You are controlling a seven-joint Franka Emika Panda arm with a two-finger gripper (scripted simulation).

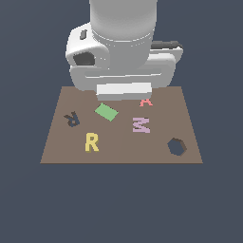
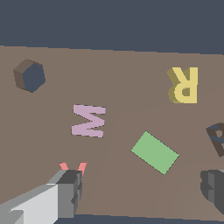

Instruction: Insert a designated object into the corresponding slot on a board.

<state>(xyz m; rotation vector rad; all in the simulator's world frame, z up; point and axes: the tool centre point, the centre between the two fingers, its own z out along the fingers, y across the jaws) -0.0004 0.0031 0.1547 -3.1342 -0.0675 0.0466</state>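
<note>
Hovering over the far part of the board [image 1: 121,152], the arm appears to be in the approach step: its fingers [image 2: 70,192] stand wide apart with nothing between them, and the yellow R [image 1: 91,142] lies untouched near the board's front edge, towards the exterior view's left. Judged from this, the next move calls for travelling to the yellow R, grasping it and turning it to match the R-shaped slot [image 1: 72,118] just beyond it; that slot and the hexagonal hole [image 1: 176,146] both stand empty.
</note>
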